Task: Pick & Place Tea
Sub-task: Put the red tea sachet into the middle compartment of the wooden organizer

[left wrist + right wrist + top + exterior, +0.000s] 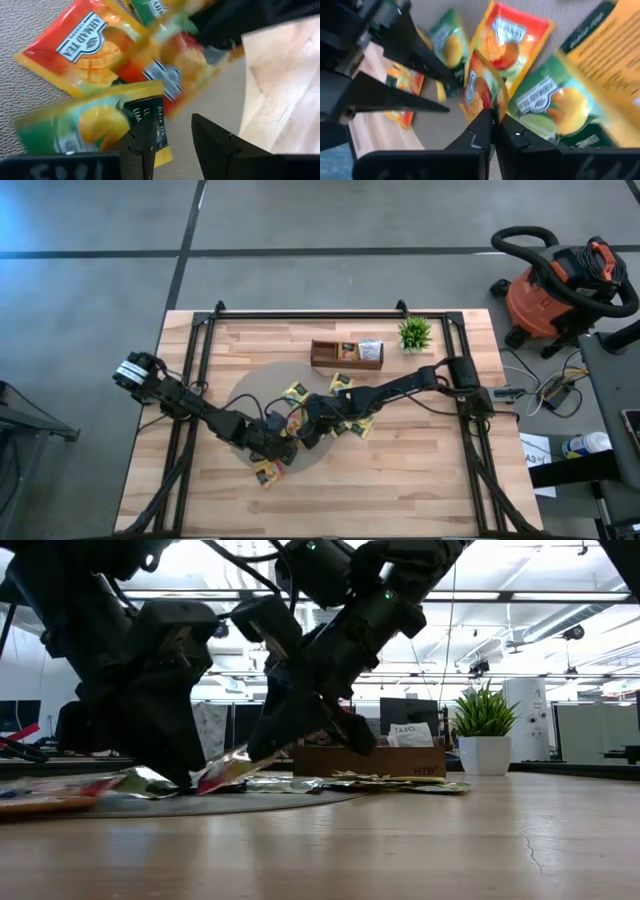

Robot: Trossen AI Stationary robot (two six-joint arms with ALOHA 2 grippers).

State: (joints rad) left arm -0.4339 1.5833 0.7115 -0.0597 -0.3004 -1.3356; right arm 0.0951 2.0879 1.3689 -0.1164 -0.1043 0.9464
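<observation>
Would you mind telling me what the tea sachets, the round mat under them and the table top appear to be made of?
Tea sachets: probably glossy coated paper or foil, going by the printed sheen and creases. Round mat: grey, matte, finely textured up close; perhaps felt or fabric. Table top: pale wood planks with visible grain and joints.

Grey concrete floor [90, 220] crossed by dark seams, under a light wooden table [400, 480]. Orange shop vacuum [548, 295] with black hose at one corner. Bright ceiling light strips [560, 600] over office partitions.

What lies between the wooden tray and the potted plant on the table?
Nothing: in the high view only bare table shows between the wooden tray and the potted plant; the low view shows a clear gap too.
</observation>
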